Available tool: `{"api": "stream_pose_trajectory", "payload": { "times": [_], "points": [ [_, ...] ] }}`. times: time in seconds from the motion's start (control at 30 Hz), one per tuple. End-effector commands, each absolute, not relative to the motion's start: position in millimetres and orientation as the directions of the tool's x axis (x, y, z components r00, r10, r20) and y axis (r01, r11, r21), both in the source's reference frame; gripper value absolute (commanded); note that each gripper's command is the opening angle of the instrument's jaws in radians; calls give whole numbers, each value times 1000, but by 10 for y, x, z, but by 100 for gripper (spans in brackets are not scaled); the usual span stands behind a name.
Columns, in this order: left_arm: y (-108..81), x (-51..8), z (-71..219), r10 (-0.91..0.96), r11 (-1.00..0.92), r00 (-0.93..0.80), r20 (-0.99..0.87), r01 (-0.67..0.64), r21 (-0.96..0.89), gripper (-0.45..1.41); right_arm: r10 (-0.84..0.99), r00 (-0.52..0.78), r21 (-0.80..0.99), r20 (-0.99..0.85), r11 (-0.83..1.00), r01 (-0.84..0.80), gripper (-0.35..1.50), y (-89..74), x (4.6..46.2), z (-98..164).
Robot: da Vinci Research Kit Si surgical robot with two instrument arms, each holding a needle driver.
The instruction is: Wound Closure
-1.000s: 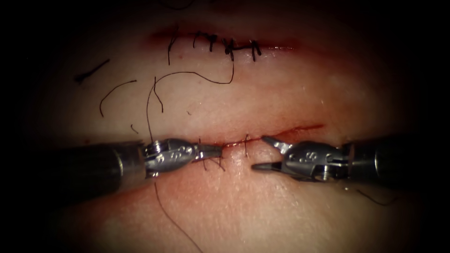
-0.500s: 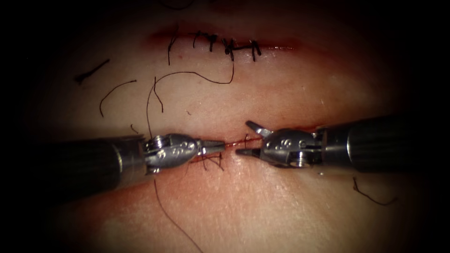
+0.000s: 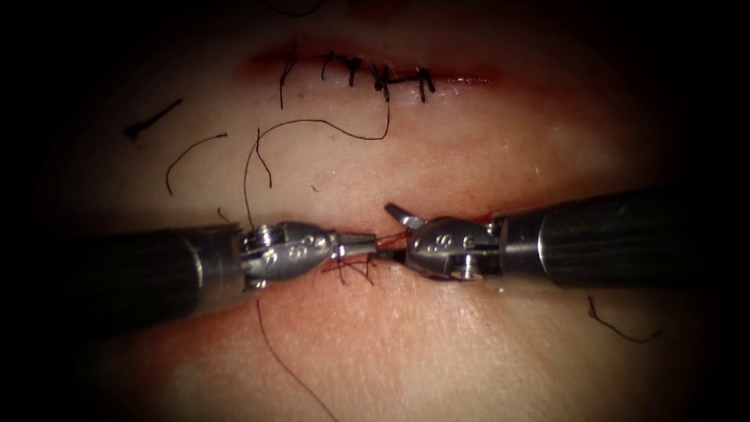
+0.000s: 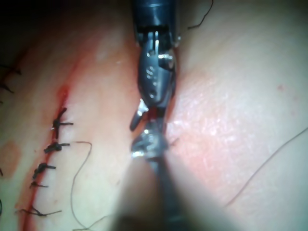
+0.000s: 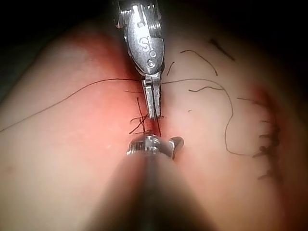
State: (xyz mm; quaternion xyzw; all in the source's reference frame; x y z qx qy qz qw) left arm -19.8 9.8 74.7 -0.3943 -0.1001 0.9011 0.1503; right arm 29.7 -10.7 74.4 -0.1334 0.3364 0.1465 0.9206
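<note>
While the left gripper (image 3: 367, 244) pinches thread (image 3: 388, 239), the right gripper (image 3: 394, 232) gapes.

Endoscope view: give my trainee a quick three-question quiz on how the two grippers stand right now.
1. True or false: the right gripper is shut on the tissue.
2. Where do the finished stitches lie in the endoscope view? A) above both grippers B) below both grippers C) under the right arm's shaft
3. Fill in: the left gripper, tip to tip with the right one at the lower cut, has its jaws ___.

Key
1. False: its jaws are open and hold nothing.
2. A
3. shut; whether they pinch thread cannot be told.
</note>
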Motion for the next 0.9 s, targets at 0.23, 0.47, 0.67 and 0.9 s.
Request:
{"api": "stream_pose_trajectory", "payload": {
  "times": [0.23, 0.47, 0.67, 0.9],
  "points": [
    [96, -206, 755, 351, -935, -643, -681, -192, -300, -45, 175, 736, -156, -654, 921, -358, 141, -104, 313, 757],
    [97, -207, 756, 351, -934, -643, -681, -193, -300, -45, 150, 739, -171, -656, 925, -339, 141, -104, 319, 763],
    [97, -207, 756, 351, -934, -643, -681, -193, -300, -45, 151, 736, -168, -659, 926, -339, 140, -101, 325, 765],
    [96, -208, 757, 351, -935, -644, -680, -194, -298, -43, 150, 735, -159, -661, 930, -333, 133, -102, 332, 764]
  ]
}}
